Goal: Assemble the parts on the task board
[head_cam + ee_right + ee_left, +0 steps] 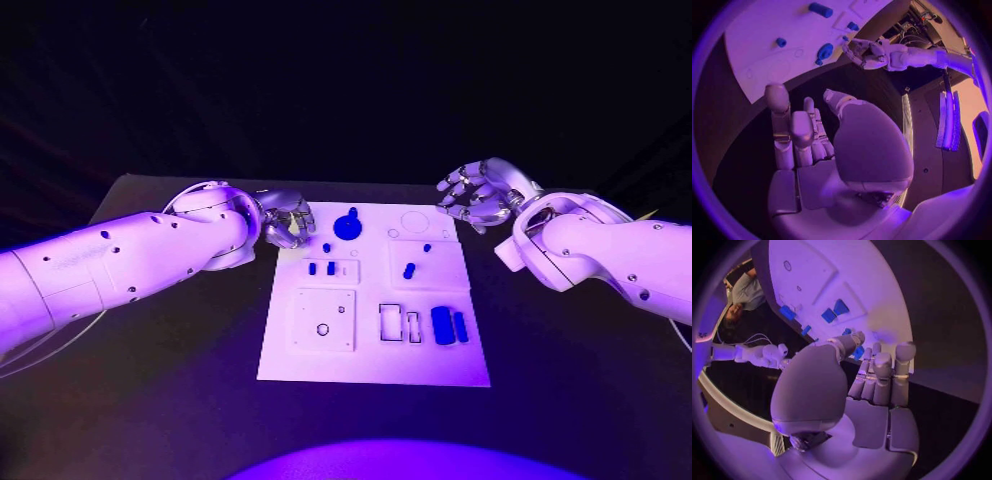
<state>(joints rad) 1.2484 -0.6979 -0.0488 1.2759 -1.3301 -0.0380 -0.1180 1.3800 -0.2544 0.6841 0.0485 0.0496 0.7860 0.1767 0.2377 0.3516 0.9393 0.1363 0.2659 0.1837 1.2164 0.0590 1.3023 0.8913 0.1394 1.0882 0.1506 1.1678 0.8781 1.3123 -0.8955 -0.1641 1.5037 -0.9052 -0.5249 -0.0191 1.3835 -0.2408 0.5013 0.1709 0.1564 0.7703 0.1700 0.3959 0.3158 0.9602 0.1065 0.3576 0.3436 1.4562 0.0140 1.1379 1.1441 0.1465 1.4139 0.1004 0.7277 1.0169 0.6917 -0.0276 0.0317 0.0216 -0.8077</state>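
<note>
Left arm (130, 262) enters from the picture's left edge in the head view and angles toward the middle, wrist bent. Left hand (286, 222) hangs past the wrist with its fingers curled in and nothing between them. In the left wrist view the fingers (882, 375) lie side by side, bent, with the thumb (848, 342) standing next to them.

Right arm (606, 260) enters from the picture's right edge, forearm angled up toward the far side. Right hand (480, 192) is raised, fingers bent inward, empty. In the right wrist view its fingers (795, 132) are bunched together; the thumb (837, 99) stands apart from them.

The two hands are well apart.
</note>
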